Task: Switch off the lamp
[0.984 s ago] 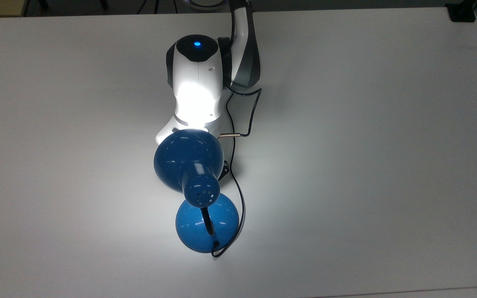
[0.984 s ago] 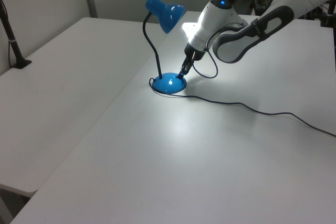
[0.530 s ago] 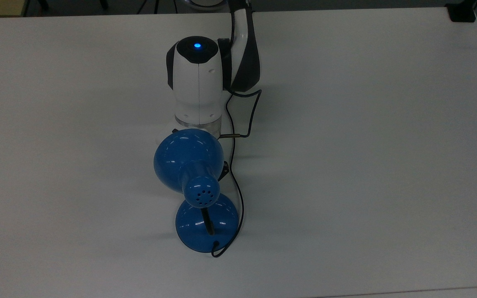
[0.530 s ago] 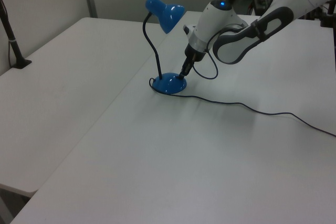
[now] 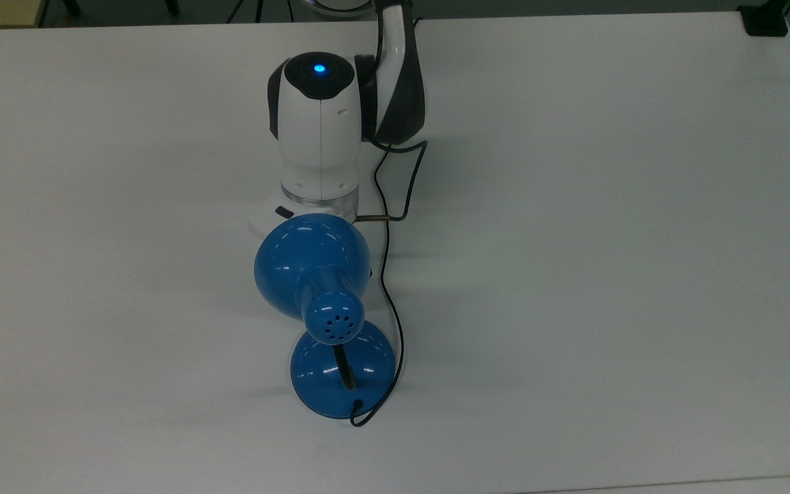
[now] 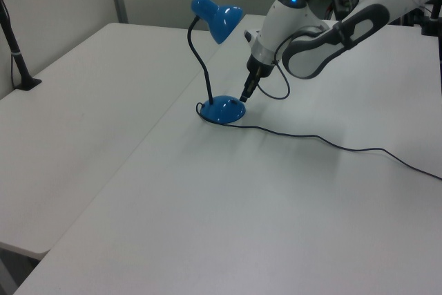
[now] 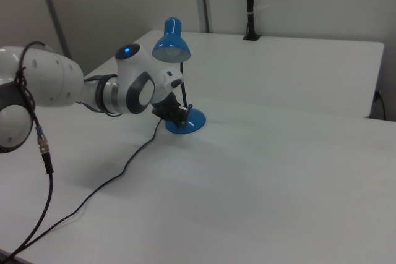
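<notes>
End effector (image 6: pixel 246 94) hangs with its jaws drawn narrow into one dark tip, gripping nothing, just above the near rim of the lamp's base and, as far as the left view tells, barely apart from it. Beneath it spreads the white worktop (image 5: pixel 607 274), bare apart from the task's thing. Behind and above it rises the arm (image 5: pixel 316 130), its white wrist housing sloping down toward the tip. Directly ahead of it stands the lamp (image 5: pixel 313 264): the blue shade (image 6: pixel 224 22) sits above and slightly beyond it on the black gooseneck, and the domed base (image 6: pixel 222 110) lies just below and beyond it. No glow comes from the shade and no bright patch falls on the worktop, so I judge the light to be off and the step in hand to be a clean retreat. To do that well, the tip should rise along its own axis, away from the base, before any sideways travel, since the shade overhangs it closely and a swing could knock the gooseneck. The thin black cord (image 5: pixel 400 343) trails from the base back past and beneath the end effector, so staying high avoids snagging it.
</notes>
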Available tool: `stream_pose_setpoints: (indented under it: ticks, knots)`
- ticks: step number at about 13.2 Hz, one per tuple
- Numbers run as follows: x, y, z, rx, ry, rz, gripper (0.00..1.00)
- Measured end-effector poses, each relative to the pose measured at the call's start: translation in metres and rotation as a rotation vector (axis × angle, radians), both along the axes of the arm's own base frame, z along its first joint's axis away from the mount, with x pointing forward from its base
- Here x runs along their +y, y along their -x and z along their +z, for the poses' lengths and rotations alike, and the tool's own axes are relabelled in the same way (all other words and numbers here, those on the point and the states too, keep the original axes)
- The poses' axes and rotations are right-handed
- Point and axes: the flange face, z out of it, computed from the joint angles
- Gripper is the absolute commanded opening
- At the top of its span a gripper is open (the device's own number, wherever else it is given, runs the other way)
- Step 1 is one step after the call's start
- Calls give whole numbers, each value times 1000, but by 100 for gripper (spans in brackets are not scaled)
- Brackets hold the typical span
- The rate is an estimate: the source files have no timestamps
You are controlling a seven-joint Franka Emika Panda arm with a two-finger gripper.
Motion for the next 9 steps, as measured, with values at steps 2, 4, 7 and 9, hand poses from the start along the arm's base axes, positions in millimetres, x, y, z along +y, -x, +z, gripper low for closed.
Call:
stream_pose_setpoints:
  ticks: [2,4,7,9]
  knots:
    - [-4,17,30,129,12,-22,100]
    - [-6,35,71,208,15,-48,100]
    - [-9,77,140,350,14,-113,100]
    - [-14,117,201,410,12,-143,100]
